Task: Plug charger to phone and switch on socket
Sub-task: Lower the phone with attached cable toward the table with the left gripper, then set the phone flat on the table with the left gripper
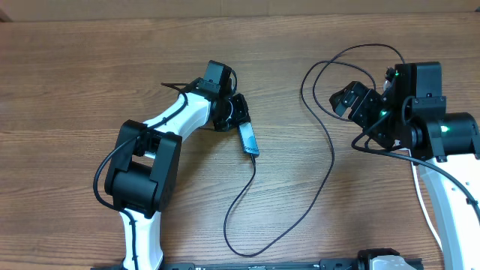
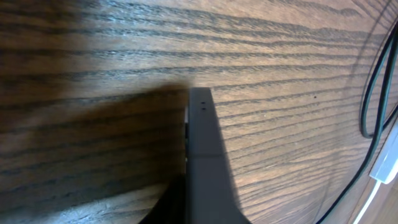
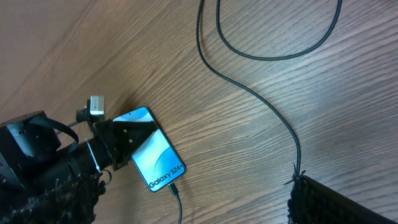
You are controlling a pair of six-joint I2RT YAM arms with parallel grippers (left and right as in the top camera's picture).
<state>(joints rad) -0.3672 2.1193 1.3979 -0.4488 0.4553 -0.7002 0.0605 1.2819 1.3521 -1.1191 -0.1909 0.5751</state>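
Overhead: the left gripper [image 1: 231, 112] pinches the phone [image 1: 247, 139] by its upper end on the wooden table [image 1: 75, 75], and the charger [image 1: 328, 161] loops from the phone's lower end towards the right gripper [image 1: 351, 99]. Left wrist: the phone's dark edge, charger at far right. Right wrist: Galaxy S24+ screen up, connector at its base; the right jaws are spread wide open
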